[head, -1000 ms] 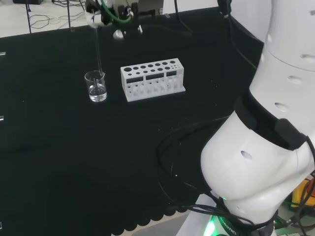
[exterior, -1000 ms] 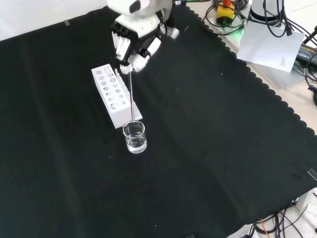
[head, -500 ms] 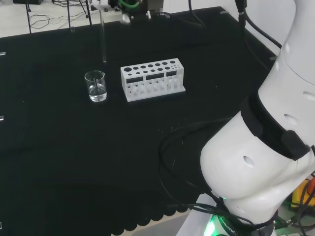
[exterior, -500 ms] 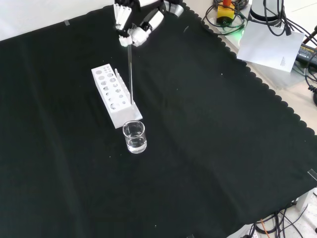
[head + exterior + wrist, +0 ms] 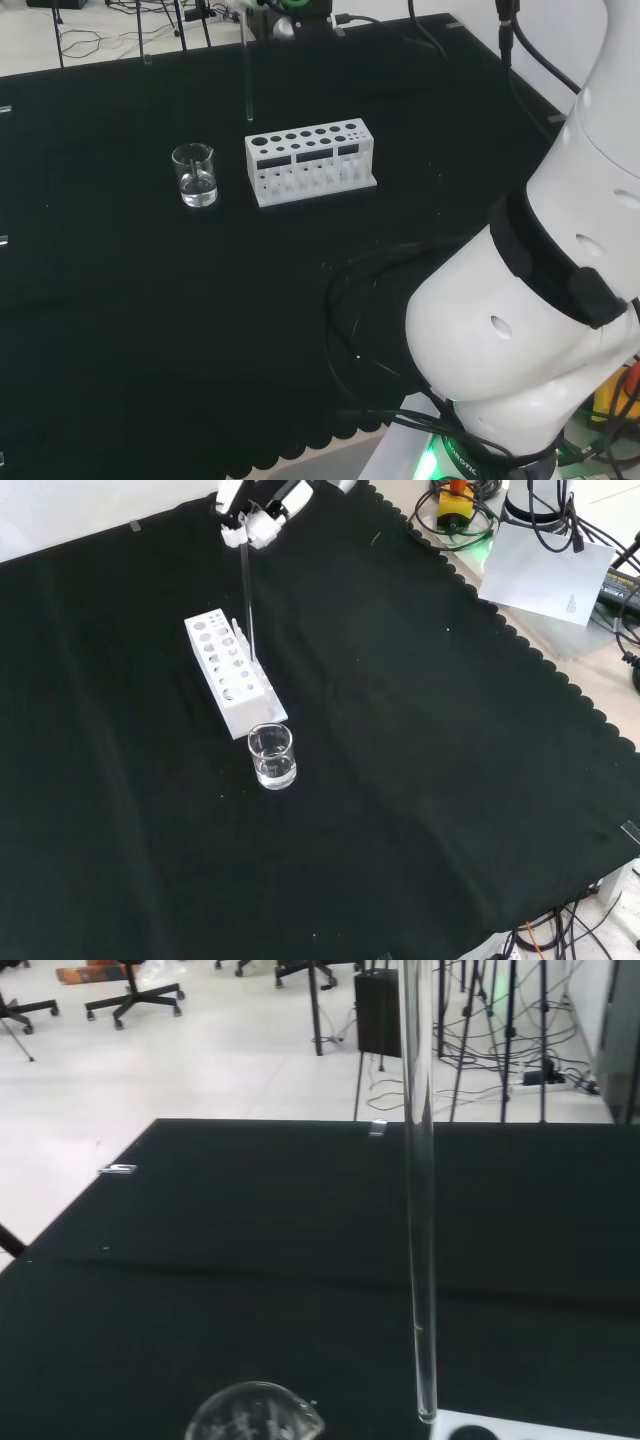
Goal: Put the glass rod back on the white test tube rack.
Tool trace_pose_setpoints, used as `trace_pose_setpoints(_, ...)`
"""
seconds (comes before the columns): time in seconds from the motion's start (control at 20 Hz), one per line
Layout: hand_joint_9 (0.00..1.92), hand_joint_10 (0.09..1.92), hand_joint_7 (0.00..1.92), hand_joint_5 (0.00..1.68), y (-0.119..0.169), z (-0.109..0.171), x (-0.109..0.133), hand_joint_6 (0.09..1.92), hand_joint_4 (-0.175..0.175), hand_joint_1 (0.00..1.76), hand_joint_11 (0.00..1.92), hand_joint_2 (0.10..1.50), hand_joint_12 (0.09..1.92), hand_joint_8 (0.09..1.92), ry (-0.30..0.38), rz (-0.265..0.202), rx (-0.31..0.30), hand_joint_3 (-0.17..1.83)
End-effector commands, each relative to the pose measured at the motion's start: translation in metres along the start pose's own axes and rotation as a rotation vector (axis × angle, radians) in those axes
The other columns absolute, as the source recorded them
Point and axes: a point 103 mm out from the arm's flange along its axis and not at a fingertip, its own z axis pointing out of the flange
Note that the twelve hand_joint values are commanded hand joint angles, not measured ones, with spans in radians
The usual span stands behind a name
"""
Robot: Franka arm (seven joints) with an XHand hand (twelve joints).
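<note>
rod: glass rod (image 5: 246,600) hangs upright in the air, upper left of front view; lower tip just above the white test tube rack (image 5: 229,673), not in a hole. Head view puts the rod (image 5: 247,70) above the rack's (image 5: 310,161) left end.
hand: hand (image 5: 250,502) at top edge of front view, fingers curled round the rod's top end, pinching it.
beaker: small glass beaker (image 5: 271,756) with some clear liquid, just below the rack in front view, left of it in head view (image 5: 195,176). Standing apart from the rod.
surface: black cloth (image 5: 430,780), scalloped hem on the right in front view.
room: wrist view looks past the cloth to a pale floor, office chair bases (image 5: 130,1000), black stands and cables (image 5: 500,1050). Front view, upper right: a white sheet (image 5: 545,565), cables, yellow device (image 5: 455,505).
writing: nothing readable.
view differences: wrist view has the rod (image 5: 418,1210) large, tip just over a rack corner (image 5: 540,1428), beaker rim (image 5: 255,1418) beside it. Head view's right side is the white arm link (image 5: 520,330), green light at its base.
</note>
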Motion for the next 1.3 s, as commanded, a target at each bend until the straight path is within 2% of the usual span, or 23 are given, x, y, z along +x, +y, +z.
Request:
trace_pose_setpoints(0.05,1.49,1.05,1.04,0.93,-0.014,0.013,-0.041,0.8,-0.175,1.28,1.59,1.12,0.77,1.23,-0.011,0.067,0.012,0.0)
trace_pose_setpoints(0.25,1.49,1.05,1.04,0.93,-0.019,0.017,-0.05,0.8,-0.175,1.28,1.59,1.12,0.77,1.23,-0.008,0.073,0.016,0.0)
trace_pose_setpoints(0.35,1.49,1.05,1.04,0.93,-0.022,0.02,-0.051,0.8,-0.175,1.28,1.59,1.12,0.77,1.23,0.008,0.046,0.012,0.0)
trace_pose_setpoints(0.45,1.49,1.05,1.04,0.93,-0.024,0.022,-0.051,0.8,-0.175,1.28,1.59,1.12,0.77,1.23,0.009,0.04,0.018,0.0)
trace_pose_setpoints(0.9,1.49,1.05,1.04,0.93,-0.01,0.033,-0.038,0.8,-0.175,1.28,1.59,1.12,0.77,1.23,-0.025,0.053,0.042,0.0)
trace_pose_setpoints(1.3,1.49,1.05,1.04,0.93,-0.002,0.04,-0.045,0.8,-0.175,1.28,1.59,1.12,0.77,1.23,0.003,0.05,0.065,0.0)
